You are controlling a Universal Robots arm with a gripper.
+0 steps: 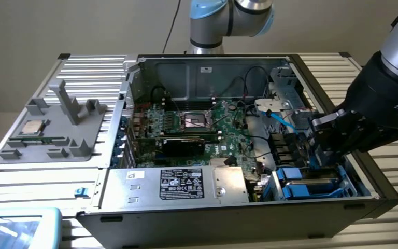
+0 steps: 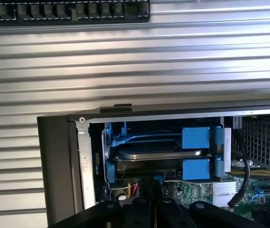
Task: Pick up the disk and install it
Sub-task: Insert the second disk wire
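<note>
The disk (image 2: 159,153) stands on edge inside the drive bay in the corner of the open computer case (image 1: 254,218). It is silver-grey, and its blue bracket (image 2: 195,137) wraps its edges. In the exterior view the blue bay parts (image 1: 297,188) sit at the case's near corner on the exterior view's right. My gripper (image 2: 150,192) is shut, its thin black fingers pressed together just in front of the disk's edge, beside a small blue tab. Nothing is held between them. The exterior view shows my gripper (image 1: 318,158) reaching down into the case above the bay.
A silver box with a black label (image 1: 185,184) fills the case's near side beside the bay. The motherboard (image 1: 199,122) and loose cables, one of them blue (image 1: 282,122), lie behind. A grey fixture holding a small CPU chip (image 1: 33,127) stands on the slatted table at the exterior view's left.
</note>
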